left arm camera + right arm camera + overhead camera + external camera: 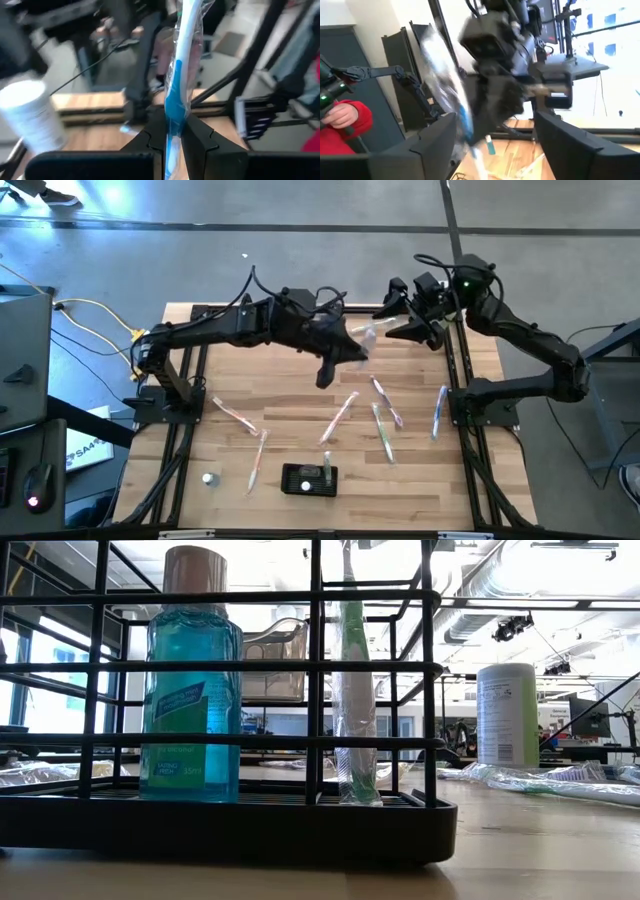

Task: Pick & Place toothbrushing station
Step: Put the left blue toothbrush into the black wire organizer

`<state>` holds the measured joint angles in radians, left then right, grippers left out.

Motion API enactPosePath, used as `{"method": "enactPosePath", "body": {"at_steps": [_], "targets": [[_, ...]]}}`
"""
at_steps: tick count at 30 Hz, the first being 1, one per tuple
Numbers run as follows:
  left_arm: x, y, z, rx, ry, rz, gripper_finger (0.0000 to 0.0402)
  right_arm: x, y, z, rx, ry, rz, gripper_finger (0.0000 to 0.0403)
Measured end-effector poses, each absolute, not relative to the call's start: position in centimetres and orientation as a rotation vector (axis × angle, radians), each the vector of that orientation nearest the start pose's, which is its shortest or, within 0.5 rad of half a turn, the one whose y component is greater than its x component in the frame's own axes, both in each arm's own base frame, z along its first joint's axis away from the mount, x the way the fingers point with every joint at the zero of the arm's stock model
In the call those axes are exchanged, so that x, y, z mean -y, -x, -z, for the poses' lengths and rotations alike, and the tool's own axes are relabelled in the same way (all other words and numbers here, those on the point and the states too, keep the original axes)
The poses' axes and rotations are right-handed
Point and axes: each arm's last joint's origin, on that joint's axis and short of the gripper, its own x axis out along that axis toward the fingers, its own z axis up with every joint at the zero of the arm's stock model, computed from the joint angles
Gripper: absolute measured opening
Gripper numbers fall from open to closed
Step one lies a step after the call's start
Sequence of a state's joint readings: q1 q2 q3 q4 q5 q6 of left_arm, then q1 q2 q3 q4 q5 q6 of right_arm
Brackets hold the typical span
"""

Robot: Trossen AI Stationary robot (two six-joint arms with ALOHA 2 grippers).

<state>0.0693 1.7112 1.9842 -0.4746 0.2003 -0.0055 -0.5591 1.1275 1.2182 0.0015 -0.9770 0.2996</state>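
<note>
Above the wooden table (300, 420), left end effector (172, 135) clenches a wrapped toothbrush (182, 65); right end effector (400, 315) hovers released.

Blue mouthwash bottle (190, 690), white canister (508, 715), scattered wrapped toothbrushes (385, 430)

We can't read the label on the mouthwash bottle (190, 710) in the low view, print's too tiny; the toothbrushing station (225, 825) gets cut off at the left edge there; the wrapped toothbrush (181, 75) runs out of the left wrist view top and bottom, its end lost between the left gripper (173, 140) fingers; ahead of the right gripper (495, 145) everything's motion-smeared.
</note>
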Motion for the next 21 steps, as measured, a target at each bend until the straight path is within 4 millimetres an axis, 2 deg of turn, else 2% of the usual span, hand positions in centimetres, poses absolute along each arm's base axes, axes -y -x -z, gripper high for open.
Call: {"method": "enactPosePath", "body": {"at_steps": [7,10,15,21], "targets": [[-1.2,-36.8,-47.5,-0.168,0.047,0.146,0.0029,9.9,-20.5,-43.2,-0.023,-0.27,-0.504,0.0267],[0.0,-35.9,-48.0,-0.184,0.061,0.137,0.0029,9.5,-20.0,-43.4,-0.036,-0.286,-0.574,0.0261],[1.9,-33.5,-48.2,-0.283,0.076,0.001,0.0029,8.5,-18.5,-44.5,0.001,-0.239,-0.587,0.0255],[5.9,-31.5,-48.3,-0.329,0.055,-0.1,0.0029,7.7,-17.2,-45.2,0.024,-0.211,-0.591,0.0254]]}}
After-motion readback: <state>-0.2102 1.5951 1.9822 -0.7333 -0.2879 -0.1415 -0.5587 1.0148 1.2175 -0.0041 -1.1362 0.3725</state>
